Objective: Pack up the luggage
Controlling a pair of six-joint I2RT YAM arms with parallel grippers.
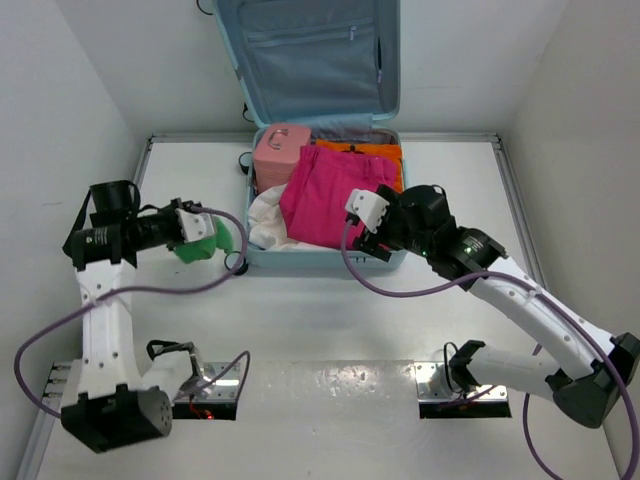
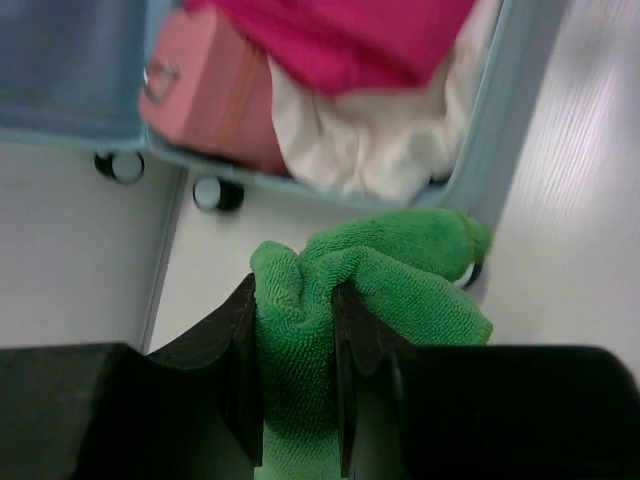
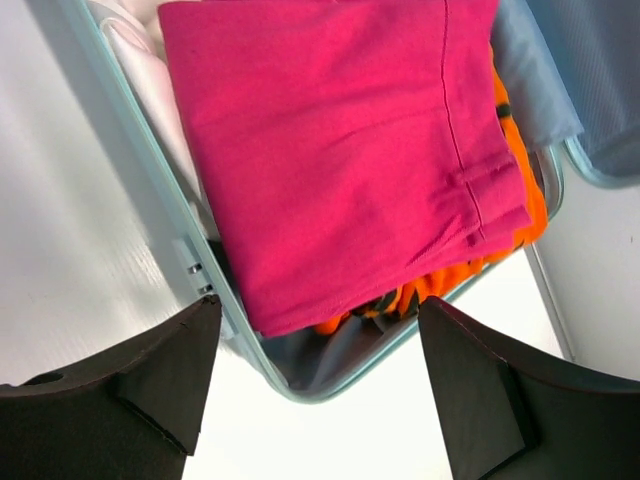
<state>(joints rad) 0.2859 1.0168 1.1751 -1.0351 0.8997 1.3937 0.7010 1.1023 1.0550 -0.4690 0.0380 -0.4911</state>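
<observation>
Green cloth (image 2: 385, 285) pinched in left gripper (image 2: 293, 305) beside luggage (image 1: 310, 55) | right gripper (image 3: 320, 325) spread, hovering above pink garment (image 3: 330, 150)

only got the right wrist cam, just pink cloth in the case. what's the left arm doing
Observer: The left jaws are shut on a green cloth.
Operator: is it over the case yet
Observer: No. In the top view the cloth hangs just outside the near left corner of the luggage, not over the opening.
Operator: anything packed that i can't see
Observer: A pink vanity case sits in the far left corner of the luggage.
</observation>
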